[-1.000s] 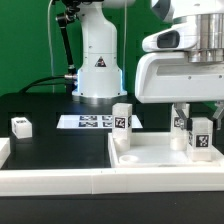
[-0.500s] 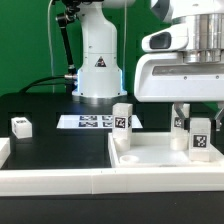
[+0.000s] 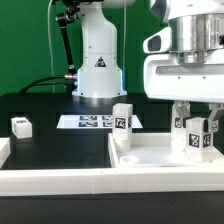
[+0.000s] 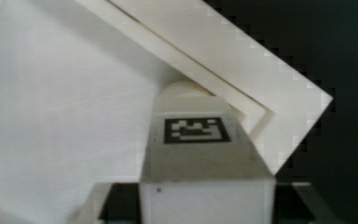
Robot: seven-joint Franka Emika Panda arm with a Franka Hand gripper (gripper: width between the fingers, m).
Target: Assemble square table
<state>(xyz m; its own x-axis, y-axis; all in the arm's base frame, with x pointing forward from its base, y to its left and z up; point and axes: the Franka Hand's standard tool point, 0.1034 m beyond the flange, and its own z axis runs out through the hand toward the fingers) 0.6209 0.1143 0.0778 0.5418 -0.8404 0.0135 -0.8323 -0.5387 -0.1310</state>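
Observation:
The square table's white slab (image 3: 150, 156) lies at the exterior view's right, its raised rim facing up. One white tagged leg (image 3: 122, 124) stands upright at its far left corner. A second leg (image 3: 197, 141) stands at the far right corner, and my gripper (image 3: 197, 128) is shut on another from above at the near right corner. In the wrist view this leg (image 4: 197, 150) fills the gap between my dark fingers (image 4: 130, 203), with my gripper (image 4: 211, 206) over the slab's corner (image 4: 69, 110). A fourth leg (image 3: 21, 126) lies loose on the black table at the left.
The marker board (image 3: 92, 122) lies flat behind the slab, in front of the robot base (image 3: 97, 70). A long white barrier rail (image 3: 60, 181) runs along the front, and another white rail piece (image 3: 4, 150) sits at the left edge.
My hand has turned with the leg in its grip. The leg stays upright at the slab's near right corner. Nothing else has moved.

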